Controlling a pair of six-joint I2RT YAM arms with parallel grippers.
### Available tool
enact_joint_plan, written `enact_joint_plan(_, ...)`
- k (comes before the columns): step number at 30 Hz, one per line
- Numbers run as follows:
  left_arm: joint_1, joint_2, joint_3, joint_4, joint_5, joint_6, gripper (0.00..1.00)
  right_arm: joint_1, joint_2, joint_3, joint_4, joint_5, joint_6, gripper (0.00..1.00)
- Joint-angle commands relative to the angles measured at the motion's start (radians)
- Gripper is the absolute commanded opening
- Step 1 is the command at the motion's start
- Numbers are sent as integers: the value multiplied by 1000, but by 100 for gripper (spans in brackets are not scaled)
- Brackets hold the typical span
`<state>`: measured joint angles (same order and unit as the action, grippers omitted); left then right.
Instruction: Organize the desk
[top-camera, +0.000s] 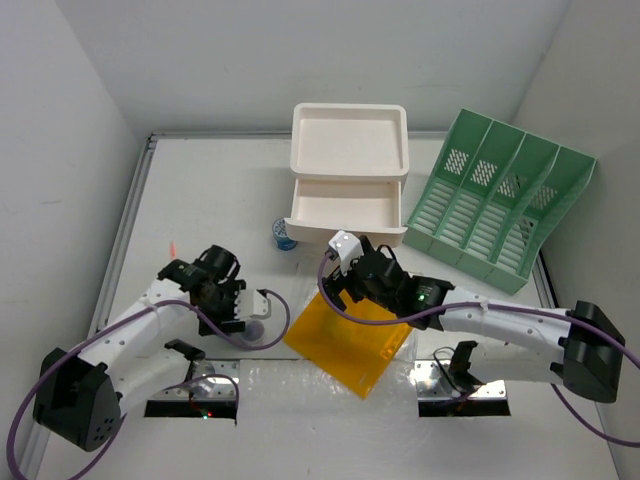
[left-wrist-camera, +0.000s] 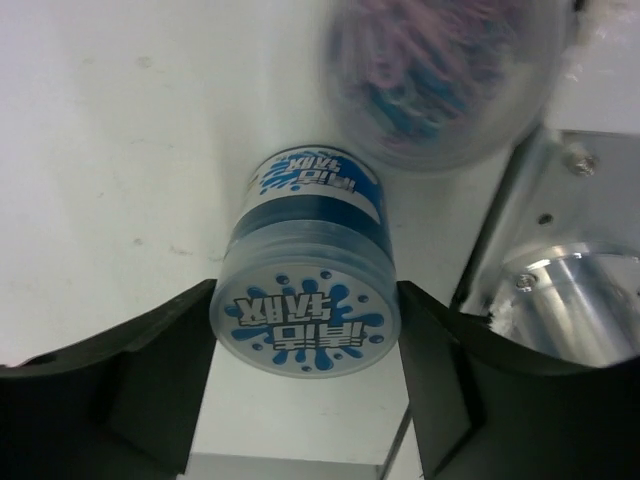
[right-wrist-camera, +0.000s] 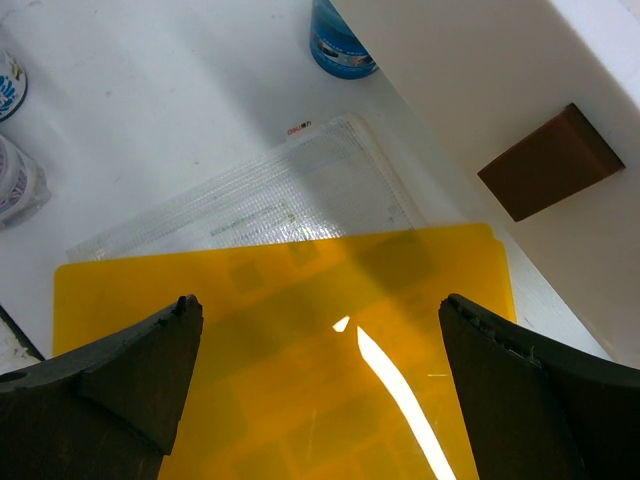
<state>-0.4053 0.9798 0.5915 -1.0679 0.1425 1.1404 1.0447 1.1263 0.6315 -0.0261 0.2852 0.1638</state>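
The left tool (top-camera: 240, 305) pinches the jar (left-wrist-camera: 310, 230) by 2 sides at its lid. It looks light, rigid and slick, so grip squarely. The right tool (right-wrist-camera: 320, 320) gapes wide over the floppy folder (right-wrist-camera: 280, 400). The table (top-camera: 200, 190) lies beneath both.
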Motion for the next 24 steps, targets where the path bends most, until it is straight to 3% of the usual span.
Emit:
enact_joint_plan(1, -9, 2, 8, 92, 22, 2, 57, 5, 12, 14, 60, 3, -6, 99)
enact_joint_plan(5, -7, 25, 17, 92, 29, 5, 27, 5, 4, 17, 43, 3, -1, 99)
enact_joint_plan(6, -9, 23, 16, 89, 29, 12, 11, 5, 0, 16, 40, 5, -1, 99)
enact_joint_plan(8, -9, 16, 25, 71, 48, 28, 1, 5, -13, 8, 37, 6, -1, 99)
enact_joint_plan(13, 3, -3, 111, 78, 48, -47, 0, 5, -19, 17, 29, -24, -21, 99)
enact_joint_plan(17, 81, 5, 375, -9, 147, -123, 0, 5, -23, 62, 29, -121, -82, 99)
enact_joint_plan(21, 89, 17, 620, -206, 294, -160, 0, 5, -52, 169, -55, -179, -202, 99)
enact_joint_plan(24, 89, 13, 760, -250, 382, -235, 0, 5, -94, 232, -55, -237, -285, 99)
